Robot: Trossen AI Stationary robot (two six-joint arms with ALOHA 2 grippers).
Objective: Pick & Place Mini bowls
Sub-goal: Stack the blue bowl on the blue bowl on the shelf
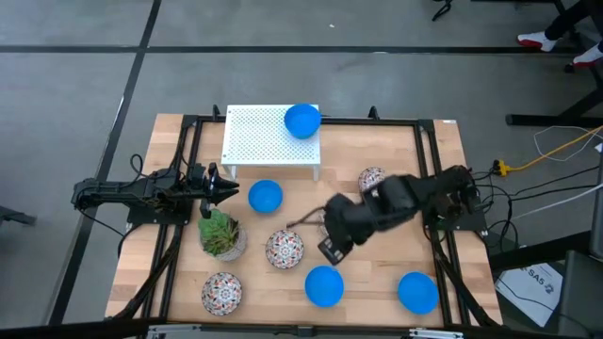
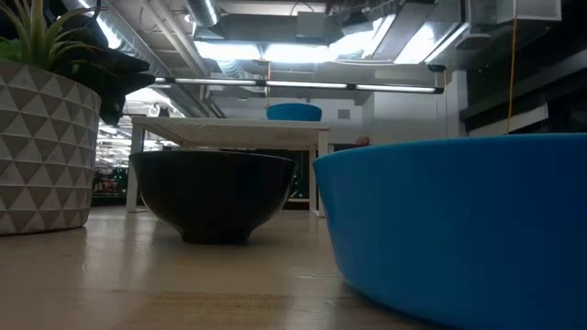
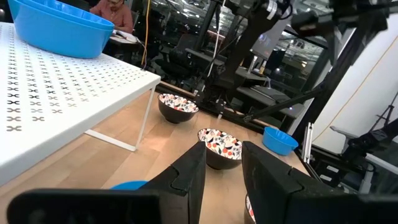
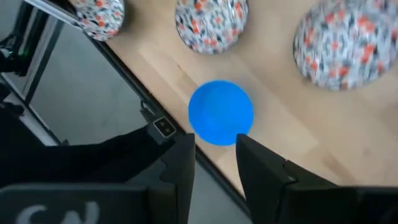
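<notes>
On the table's front half, the right gripper [image 1: 332, 247] hangs high above and behind a blue bowl [image 1: 323, 285] near the front edge. Right wrist view: that blue bowl [image 4: 221, 112] sits just past the fingertips [image 4: 183, 146], lined up with the gap between them but not inside it. Fingers apart, nothing held.

Patterned bowls: one [image 1: 284, 249] just left of the right gripper, one [image 1: 221, 293] at front left, one [image 1: 371, 178] behind the right arm (partly covered by it). In the right wrist view three patterned bowls sit beyond the blue one, nearest-centre one at [image 4: 211, 23].

Other blue bowls: one [image 1: 417, 292] at front right, one [image 1: 266, 196] mid-table in front of the white perforated shelf [image 1: 262, 141], one [image 1: 301, 121] on top of that shelf at its right end.

Left gripper [image 1: 226, 188] waits at the left side, just left of the mid-table blue bowl and just behind the potted succulent [image 1: 220, 234]. Its fingers [image 3: 186, 177] stand slightly apart, empty.
</notes>
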